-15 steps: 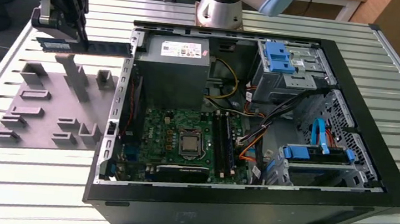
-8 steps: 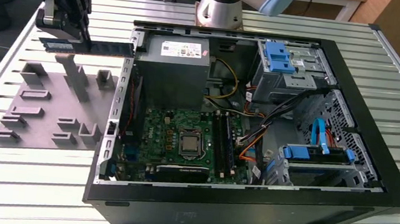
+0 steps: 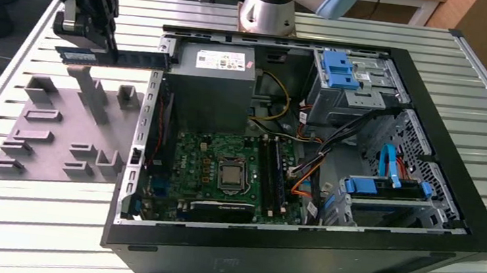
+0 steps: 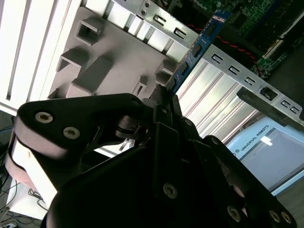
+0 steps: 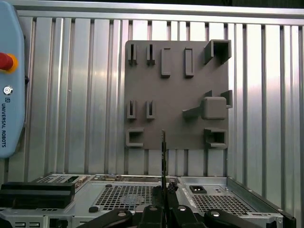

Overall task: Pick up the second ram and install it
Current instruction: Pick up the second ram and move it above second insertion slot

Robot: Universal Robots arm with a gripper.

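The second ram (image 3: 134, 59) is a thin blue-green stick held level above the table, just outside the open computer case's wall on the exterior view's left. My gripper (image 3: 97, 48) is shut on it near its middle. In the second wrist view the ram (image 4: 194, 47) juts out from between the black fingers (image 4: 161, 118), pointing toward the case rim. The first wrist view shows the stick edge-on (image 5: 163, 156), rising from my gripper (image 5: 164, 192). The green motherboard (image 3: 222, 168) lies on the case floor, with dark memory slots (image 3: 274, 175) beside the processor socket.
A grey fixture plate (image 3: 54, 130) with slotted blocks lies on the slatted table below the held stick. Inside the case (image 3: 452, 219) are a grey power supply (image 3: 209, 72), cable bundles (image 3: 313, 164) and blue drive brackets (image 3: 383, 186). The arm's base (image 3: 270, 10) stands behind the case.
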